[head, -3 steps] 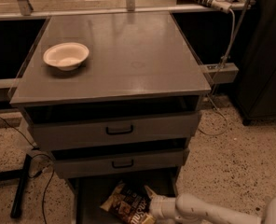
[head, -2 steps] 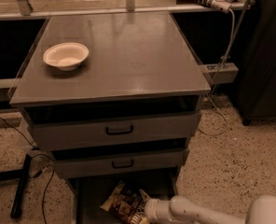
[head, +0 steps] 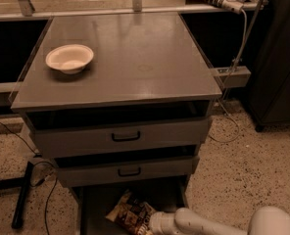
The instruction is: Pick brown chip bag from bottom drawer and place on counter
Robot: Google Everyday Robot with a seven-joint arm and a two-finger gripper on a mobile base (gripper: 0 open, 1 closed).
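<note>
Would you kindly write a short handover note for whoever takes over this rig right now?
The tool is low at the right edge of the bag, inside the bottom drawer.
The bag lies in that open drawer.
The counter has a bowl on its left.
Done: drawer open, tool at bag.
Left: grasp, lift, place on counter.

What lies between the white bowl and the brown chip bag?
In the camera view: bare counter, then two black-handled drawers; the gripper sits at the brown chip bag's right edge.
</note>
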